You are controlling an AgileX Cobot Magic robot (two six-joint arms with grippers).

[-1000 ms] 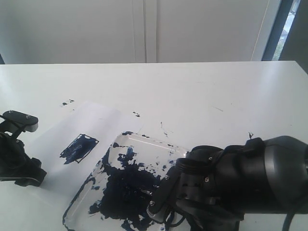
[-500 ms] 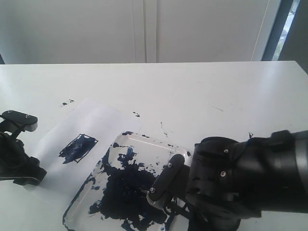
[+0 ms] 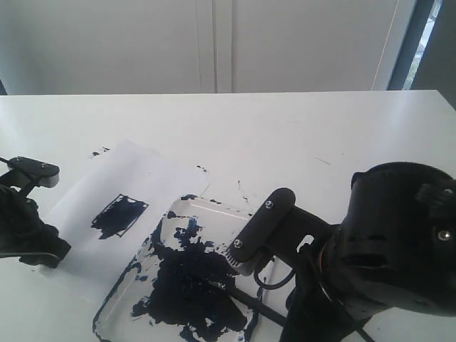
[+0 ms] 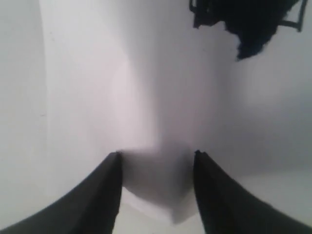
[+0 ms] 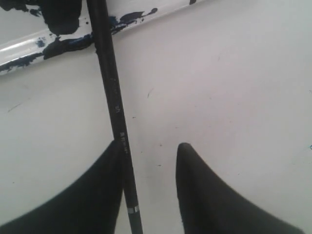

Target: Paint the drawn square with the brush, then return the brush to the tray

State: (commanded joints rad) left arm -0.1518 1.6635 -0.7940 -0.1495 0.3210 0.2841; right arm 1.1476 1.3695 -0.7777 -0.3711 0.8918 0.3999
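The drawn square (image 3: pixel 119 215) on the white paper (image 3: pixel 142 171) is filled with dark blue paint; its smeared edge also shows in the left wrist view (image 4: pixel 248 19). The clear tray (image 3: pixel 214 206), blotched with dark paint, lies right of the paper. The thin black brush (image 3: pixel 246 301) lies with its tip in the tray's paint and its handle running over the rim (image 5: pixel 29 46) onto the table. My right gripper (image 5: pixel 148 146) is open above the handle (image 5: pixel 114 102), which runs alongside one finger. My left gripper (image 4: pixel 155 156) is open, with the paper's corner (image 4: pixel 161 195) between its fingers.
The bulky right arm (image 3: pixel 377 256) fills the front right of the exterior view. Small paint specks (image 3: pixel 203 169) dot the white table (image 3: pixel 299 135) around the paper and tray. A wall stands behind the table's far edge.
The right arm has lifted and pulled back to the right, uncovering the brush lying in the tray. The paper and left gripper have shifted slightly.
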